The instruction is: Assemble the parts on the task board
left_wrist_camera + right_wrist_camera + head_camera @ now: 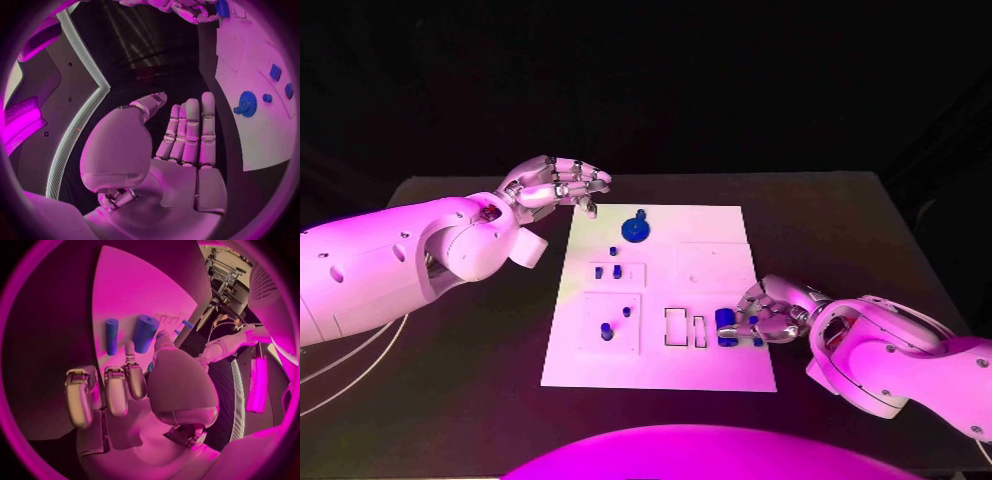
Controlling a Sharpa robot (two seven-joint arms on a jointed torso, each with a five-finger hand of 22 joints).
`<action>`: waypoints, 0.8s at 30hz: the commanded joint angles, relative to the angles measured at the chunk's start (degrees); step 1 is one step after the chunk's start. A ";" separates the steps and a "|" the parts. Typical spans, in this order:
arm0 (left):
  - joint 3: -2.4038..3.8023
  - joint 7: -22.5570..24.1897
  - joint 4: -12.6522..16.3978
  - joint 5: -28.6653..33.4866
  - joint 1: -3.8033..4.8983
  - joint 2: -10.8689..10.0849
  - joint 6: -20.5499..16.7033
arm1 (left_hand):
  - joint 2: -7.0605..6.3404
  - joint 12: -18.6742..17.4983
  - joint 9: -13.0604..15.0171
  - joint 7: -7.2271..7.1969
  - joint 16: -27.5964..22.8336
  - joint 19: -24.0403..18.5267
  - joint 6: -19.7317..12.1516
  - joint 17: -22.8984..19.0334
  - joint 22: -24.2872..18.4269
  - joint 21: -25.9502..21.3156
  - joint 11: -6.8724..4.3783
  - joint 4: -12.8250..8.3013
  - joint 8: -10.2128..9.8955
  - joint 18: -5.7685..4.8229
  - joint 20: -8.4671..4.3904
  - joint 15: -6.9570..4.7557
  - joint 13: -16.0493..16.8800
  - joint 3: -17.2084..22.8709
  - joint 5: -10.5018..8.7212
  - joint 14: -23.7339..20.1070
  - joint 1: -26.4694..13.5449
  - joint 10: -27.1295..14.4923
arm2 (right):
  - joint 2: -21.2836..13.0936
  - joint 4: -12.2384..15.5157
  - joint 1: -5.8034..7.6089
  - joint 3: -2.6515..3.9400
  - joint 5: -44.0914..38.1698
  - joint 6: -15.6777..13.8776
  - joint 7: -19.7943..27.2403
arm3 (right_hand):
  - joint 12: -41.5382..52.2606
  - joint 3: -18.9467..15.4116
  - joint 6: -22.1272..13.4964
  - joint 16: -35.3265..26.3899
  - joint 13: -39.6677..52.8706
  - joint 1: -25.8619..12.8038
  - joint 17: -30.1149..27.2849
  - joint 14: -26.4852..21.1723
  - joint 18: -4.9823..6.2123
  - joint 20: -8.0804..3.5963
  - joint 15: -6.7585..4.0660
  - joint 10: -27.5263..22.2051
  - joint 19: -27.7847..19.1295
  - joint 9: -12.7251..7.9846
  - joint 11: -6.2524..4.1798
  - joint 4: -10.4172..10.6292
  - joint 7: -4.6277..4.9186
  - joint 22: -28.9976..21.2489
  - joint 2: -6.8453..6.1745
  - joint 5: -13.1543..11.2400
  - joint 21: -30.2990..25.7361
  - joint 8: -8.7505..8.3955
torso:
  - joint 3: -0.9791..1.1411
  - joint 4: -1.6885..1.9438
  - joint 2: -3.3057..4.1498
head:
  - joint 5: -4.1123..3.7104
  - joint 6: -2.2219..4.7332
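One white board (711,250) lies on one black table (848,220). Two hands are in sight, the left (560,184) and the right (769,312). About eight blue parts show on the board, one of them a gear (635,230) toward 12 o'clock; the small ones are hard to count exactly.

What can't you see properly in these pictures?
- Head view: whether the right hand actually holds the blue parts beside it; its fingers cover the contact.
- Right wrist view: the thumb hides part of the board.
- Head view: the small parts are too tiny to tell their shapes.
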 commanded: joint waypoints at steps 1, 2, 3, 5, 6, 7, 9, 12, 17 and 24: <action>0.03 0.56 0.17 0.34 0.01 -0.01 1.02 | 0.09 0.32 0.07 -0.04 0.31 -0.09 -0.23 -0.10 -0.09 -0.26 0.10 0.01 0.30 0.78 0.11 -0.01 -0.08 -0.24 -0.12 -0.47 -0.48 -0.49 | 0.71 -0.43 -0.34 -0.01 -1.36 1.14 -3.02 | 0.10 -0.36 0.11 0.28 4.88 -1.04 8.54 4.77 -0.80 -0.17 -0.10 0.35 5.89 -0.05 -0.19 0.02 -0.23 15.08 0.05 -0.05 0.25 0.35 | -0.06 0.06 -0.02 | 0.05 -0.13; 0.03 0.54 0.17 0.34 0.01 -0.03 1.04 | 0.09 0.32 0.07 -0.04 0.31 -0.09 -0.23 -0.10 -0.09 -0.26 0.10 0.01 0.30 0.78 0.11 -0.01 -0.08 -0.24 -0.12 -0.47 -0.48 -0.49 | 0.96 -0.60 -0.43 -0.01 -1.29 1.20 -3.42 | 0.10 -0.36 0.11 0.28 4.88 -1.04 8.54 4.77 -0.80 -0.17 -0.10 0.35 5.89 -0.05 -0.19 0.02 -0.23 15.08 0.05 -0.05 0.25 0.35 | -0.07 0.09 0.00 | 0.04 -0.15; 0.03 0.52 0.18 0.34 0.01 -0.05 1.06 | 0.09 0.32 0.07 -0.04 0.31 -0.09 -0.23 -0.10 -0.09 -0.26 0.10 0.01 0.30 0.78 0.11 -0.01 -0.08 -0.24 -0.12 -0.47 -0.48 -0.49 | 1.20 -0.78 -0.51 -0.01 -1.23 1.32 -3.79 | 0.11 -0.45 0.14 0.26 4.92 -1.32 8.50 4.75 -0.80 -0.18 -0.11 0.37 5.89 -0.04 -0.20 0.01 -0.25 15.08 0.03 -0.04 0.25 0.43 | -0.08 0.07 0.01 | 0.06 -0.16; 0.03 0.49 0.20 0.34 0.01 -0.08 1.10 | 0.09 0.32 0.07 -0.04 0.31 -0.09 -0.23 -0.10 -0.09 -0.26 0.10 0.01 0.30 0.78 0.11 -0.01 -0.08 -0.24 -0.12 -0.47 -0.48 -0.49 | 1.54 -1.04 -0.61 -0.01 -1.19 1.63 -4.36 | 0.11 -0.57 0.18 0.27 4.98 -1.72 8.53 4.76 -0.80 -0.19 -0.12 0.38 5.89 -0.04 -0.22 0.02 -0.28 15.08 0.00 -0.01 0.25 0.56 | -0.11 0.06 0.01 | 0.10 -0.22; 0.03 0.48 0.21 0.34 0.01 -0.10 1.12 | 0.09 0.32 0.07 -0.04 0.31 -0.09 -0.23 -0.10 -0.09 -0.26 0.10 0.01 0.30 0.78 0.11 -0.01 -0.08 -0.24 -0.12 -0.47 -0.48 -0.49 | 1.73 -1.18 -0.67 -0.01 -1.22 1.88 -4.70 | 0.14 -0.64 0.23 0.28 5.03 -2.00 8.56 4.76 -0.80 -0.19 -0.13 0.41 5.89 -0.03 -0.24 0.02 -0.31 15.08 0.04 0.02 0.25 0.67 | -0.12 0.03 -0.01 | 0.16 -0.25; 0.03 0.47 0.23 0.34 0.01 -0.13 1.13 | 0.09 0.32 0.07 -0.04 0.31 -0.09 -0.23 -0.10 -0.09 -0.26 0.10 0.01 0.30 0.78 0.11 -0.01 -0.08 -0.24 -0.12 -0.47 -0.48 -0.49 | 1.87 -1.29 -0.71 -0.01 -1.29 2.09 -4.97 | 0.14 -0.64 0.23 0.28 5.03 -2.00 8.56 4.76 -0.80 -0.19 -0.13 0.41 5.89 -0.03 -0.24 0.02 -0.31 15.08 0.04 0.02 0.25 0.67 | -0.12 0.02 -0.02 | 0.18 -0.30; 0.03 0.44 0.27 0.34 0.01 -0.18 1.16 | 0.09 0.32 0.07 -0.04 0.31 -0.09 -0.23 -0.10 -0.09 -0.26 0.10 0.01 0.30 0.78 0.11 -0.01 -0.08 -0.24 -0.12 -0.47 -0.48 -0.49 | 2.14 -1.50 -0.82 -0.02 -1.58 2.59 -5.53 | 0.20 -0.52 0.39 0.36 5.16 -2.04 8.76 4.80 -0.80 -0.21 -0.17 0.48 5.89 0.01 -0.30 -0.04 -0.38 15.08 0.35 0.07 0.25 0.90 | -0.11 -0.02 -0.02 | 0.24 -0.37; 0.03 0.42 0.30 0.34 0.01 -0.24 1.19 | 0.19 0.35 0.11 -0.07 0.33 -0.04 -0.19 -0.11 -0.15 -0.34 0.08 0.02 0.35 0.80 0.12 -0.03 -0.08 -0.21 -0.09 -0.48 -0.36 -0.52 | 2.49 -1.74 -0.93 -0.02 -2.23 3.68 -6.19 | 0.21 -0.12 0.57 0.43 5.31 -0.96 8.96 4.83 -0.80 -0.28 -0.27 0.56 5.89 0.03 -0.41 -0.15 -0.51 15.08 0.74 0.34 0.25 1.30 | -0.12 -0.03 -0.03 | 0.26 -0.32; 0.02 0.37 0.31 0.37 0.01 -0.29 1.30 | 0.33 0.38 0.14 -0.10 0.34 0.01 -0.15 -0.13 -0.21 -0.42 0.06 0.00 0.40 0.81 0.11 -0.05 -0.09 -0.16 -0.05 -0.50 -0.16 -0.54 | 2.91 -1.91 -1.01 -0.03 -2.62 5.23 -6.93 | 0.04 0.71 0.53 0.66 5.48 2.70 9.58 4.94 -0.80 -0.40 -0.39 0.63 5.89 -0.10 -0.56 -0.29 -0.66 15.08 0.69 1.98 0.25 1.94 | -0.10 -0.12 -0.11 | 0.39 -0.21; 0.02 0.35 0.31 0.38 0.01 -0.25 1.42 | 0.44 0.42 0.18 -0.11 0.35 0.08 -0.13 -0.15 -0.27 -0.50 0.04 -0.04 0.46 0.82 0.10 -0.07 -0.09 -0.11 -0.03 -0.52 0.05 -0.57 | 3.21 -1.94 -1.04 -0.05 -2.44 5.60 -7.57 | 0.17 1.77 0.97 0.81 6.03 7.38 10.04 5.02 -0.80 -0.56 -0.59 0.99 5.89 -0.44 -0.81 -0.47 -0.91 15.08 1.01 5.36 0.25 2.73 | -0.09 -0.11 -0.10 | 0.30 -0.05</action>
